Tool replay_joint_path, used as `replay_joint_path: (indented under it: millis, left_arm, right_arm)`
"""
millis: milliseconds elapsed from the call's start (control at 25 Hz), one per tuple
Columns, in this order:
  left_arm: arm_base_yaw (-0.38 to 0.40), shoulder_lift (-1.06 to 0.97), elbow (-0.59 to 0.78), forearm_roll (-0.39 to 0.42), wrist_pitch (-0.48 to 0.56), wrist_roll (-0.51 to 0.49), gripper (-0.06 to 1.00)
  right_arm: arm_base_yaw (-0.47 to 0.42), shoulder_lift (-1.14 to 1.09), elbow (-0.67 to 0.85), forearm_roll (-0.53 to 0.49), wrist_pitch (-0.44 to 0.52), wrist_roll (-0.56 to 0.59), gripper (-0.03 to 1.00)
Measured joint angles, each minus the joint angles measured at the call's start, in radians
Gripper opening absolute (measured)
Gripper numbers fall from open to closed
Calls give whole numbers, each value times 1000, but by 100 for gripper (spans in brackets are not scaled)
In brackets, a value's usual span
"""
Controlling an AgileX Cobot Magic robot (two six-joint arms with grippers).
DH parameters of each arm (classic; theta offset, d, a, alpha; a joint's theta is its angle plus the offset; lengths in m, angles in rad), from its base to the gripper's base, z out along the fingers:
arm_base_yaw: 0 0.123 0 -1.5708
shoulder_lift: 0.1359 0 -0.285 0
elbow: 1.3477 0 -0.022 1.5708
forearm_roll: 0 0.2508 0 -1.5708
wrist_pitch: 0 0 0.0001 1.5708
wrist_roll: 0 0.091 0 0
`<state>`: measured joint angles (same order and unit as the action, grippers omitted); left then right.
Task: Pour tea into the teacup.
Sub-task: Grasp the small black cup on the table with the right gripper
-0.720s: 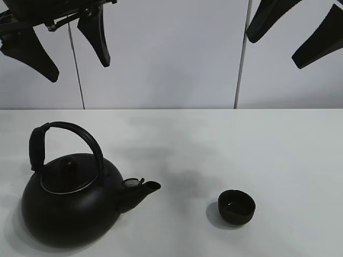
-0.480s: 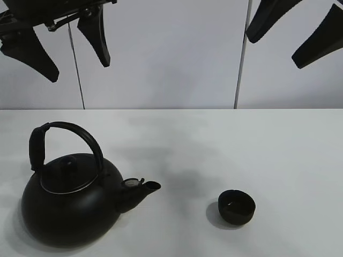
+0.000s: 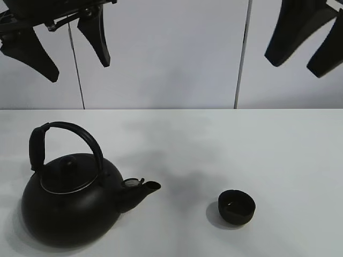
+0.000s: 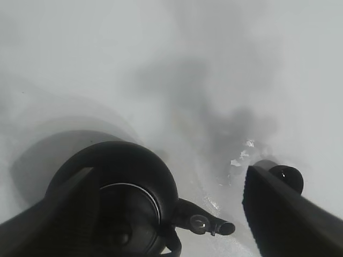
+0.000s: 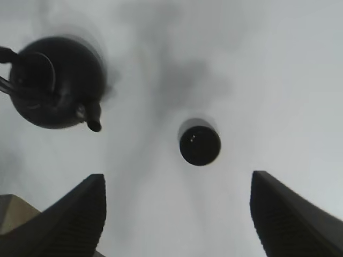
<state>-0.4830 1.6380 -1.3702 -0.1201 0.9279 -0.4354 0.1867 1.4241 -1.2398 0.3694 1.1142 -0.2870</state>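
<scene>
The small matte-black teacup stands upright on the white table at the front right; it also shows in the right wrist view and the left wrist view. The large black kettle with an arched handle stands at the front left, spout pointing toward the cup; it shows too in the left wrist view and the right wrist view. My left gripper hangs open high above the kettle. My right gripper hangs open high at the upper right, above and behind the cup.
The white table stretches back to a pale panelled wall. Soft arm shadows lie on the table between kettle and cup.
My right gripper has moved right and turned, its fingers now closer together in the view. The left gripper, kettle and teacup have not moved.
</scene>
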Motion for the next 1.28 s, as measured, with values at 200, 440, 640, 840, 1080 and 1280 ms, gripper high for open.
replay_joint_path:
  millis: [200,440,640,840,1080,1280]
  left_arm:
    - [0,0,0,1,0,0,54]
    - [0,0,0,2,-1,0,54]
    - [0,0,0,2,-1,0,54]
    - [0,0,0,2,-1,0,54]
    - [0,0,0,2,-1,0,54]
    - [0,0,0,2,-1,0,54]
  right_arm:
    - [80,21,0,-149,57,13,52]
    - [213,92,0,-287,42,89,52]
    - [222,173,0,-317,26,111,56]
    - [222,271,0,-310,6,112,65]
    - [222,332,47,-263,-65,112,65]
    - [222,348,93,-252,-103,112,65]
